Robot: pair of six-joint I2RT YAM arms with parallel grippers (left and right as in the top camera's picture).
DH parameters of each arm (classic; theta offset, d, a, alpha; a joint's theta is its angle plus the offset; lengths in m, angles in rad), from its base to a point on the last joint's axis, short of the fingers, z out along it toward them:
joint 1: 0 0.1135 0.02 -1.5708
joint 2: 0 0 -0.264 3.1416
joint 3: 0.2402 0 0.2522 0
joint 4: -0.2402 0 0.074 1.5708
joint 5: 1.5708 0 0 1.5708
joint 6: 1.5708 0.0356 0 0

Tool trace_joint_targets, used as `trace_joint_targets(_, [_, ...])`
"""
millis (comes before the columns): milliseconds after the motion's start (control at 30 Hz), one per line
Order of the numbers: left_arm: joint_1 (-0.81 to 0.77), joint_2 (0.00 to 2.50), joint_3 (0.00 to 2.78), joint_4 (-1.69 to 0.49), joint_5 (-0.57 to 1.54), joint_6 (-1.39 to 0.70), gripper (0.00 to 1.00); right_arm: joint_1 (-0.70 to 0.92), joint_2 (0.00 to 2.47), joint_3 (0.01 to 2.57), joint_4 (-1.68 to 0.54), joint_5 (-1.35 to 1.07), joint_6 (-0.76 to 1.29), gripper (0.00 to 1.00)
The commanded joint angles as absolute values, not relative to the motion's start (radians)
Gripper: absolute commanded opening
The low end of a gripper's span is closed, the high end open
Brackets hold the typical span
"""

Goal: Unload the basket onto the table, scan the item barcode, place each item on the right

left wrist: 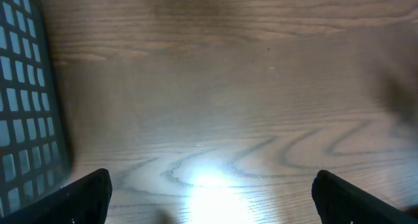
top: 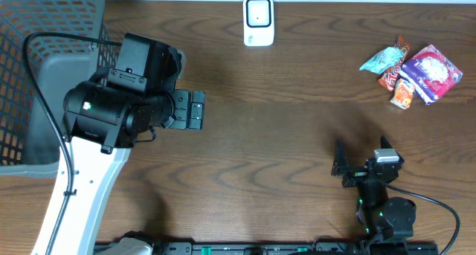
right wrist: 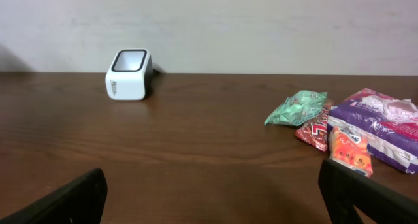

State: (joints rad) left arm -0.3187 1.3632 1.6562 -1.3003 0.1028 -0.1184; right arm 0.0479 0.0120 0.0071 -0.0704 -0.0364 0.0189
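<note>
Where the overhead view reaches its upper left corner, shows a grey mesh basket [top: 30, 166]; cannot tell its contents from this angle. Just right of the basket, finds the left gripper [top: 196, 110] over the bare wooden table [top: 282, 151], spread wide and gripping nothing. From the left wrist view, gives the same reading: left gripper [left wrist: 209, 198] wide apart above wood grain and a bright glare, with the basket [left wrist: 26, 87] wall along the left edge of the frame. At lower right of the overhead view, places the right gripper [top: 363, 162], likewise spread wide and empty, well apart from everything else. At top centre, sets the white scanner [top: 259, 21] upright near the table's far edge. At upper right, gathers the snack packets [top: 416, 73] in a loose pile on the wood, outside any container: green, red, orange and purple, touching or overlapping. From the right wrist view, puts the scanner [right wrist: 128, 74] at upper left and the snack packets [right wrist: 339, 129] at right, beyond the wide-open right gripper [right wrist: 215, 198].
</note>
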Motion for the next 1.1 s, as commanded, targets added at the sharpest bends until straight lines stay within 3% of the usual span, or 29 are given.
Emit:
trace_joint_targets(0, [-0.318,1.359,1.657,-1.301,0.104,-0.112,0.98,0.041,0.006,0.006,-0.075,-0.025,0.036,0.99])
trace_joint_targets(1067, [-0.317,1.308,1.631,-1.275,0.105,-0.113,0.98,0.041,0.006,0.006,-0.075,-0.025,0.036,0.99])
